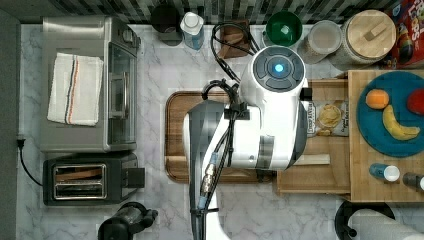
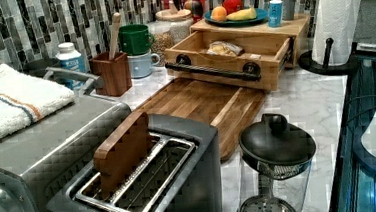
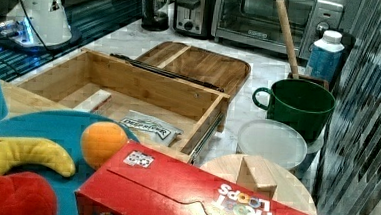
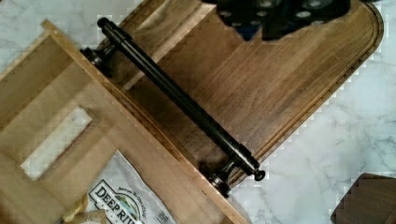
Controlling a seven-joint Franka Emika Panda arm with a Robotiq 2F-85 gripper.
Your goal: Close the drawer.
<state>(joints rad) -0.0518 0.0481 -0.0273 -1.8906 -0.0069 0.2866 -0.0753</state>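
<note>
Top view: a white robot arm [image 1: 272, 120] reaches over a marble worktop [image 1: 155, 200], its body covering part of a dark-brown wooden tray [image 1: 177, 135] and the front of the drawer [image 1: 325, 177]. The drawer, a shallow light-wood box, stands pulled out from a light-wood cabinet [image 1: 360, 185] toward the tray. In the left view the drawer [image 2: 233, 57] shows its front panel with a long black bar handle [image 2: 213, 70] across it, and the front panel hangs over the far end of the tray [image 2: 196, 105]. Inside the drawer lies a chip bag [image 2: 225, 48], toward the left view's left. On top of the cabinet rests a blue plate [image 2: 235, 20] with an orange [image 2: 218, 13], a banana [image 2: 245, 14] and a red fruit [image 2: 232, 3]. The right view looks into the drawer [image 3: 145, 84] from behind, with the chip bag [image 3: 147, 127] on its floor near the right view's right wall. The wrist view looks down on the black bar handle [image 4: 177, 100], which lies above the tray [image 4: 280, 79]; the drawer's [image 4: 46, 93] interior and the bag [image 4: 130, 200] sit beside it. A dark part of the gripper [image 4: 280, 14] shows at the edge of the wrist view, above the tray and apart from the handle; whether the jaws are open or closed cannot be told. A toaster oven [image 1: 90, 82] with a folded towel [image 1: 75, 87] and a toaster [image 1: 85, 180] stand at the top view's left.
</note>
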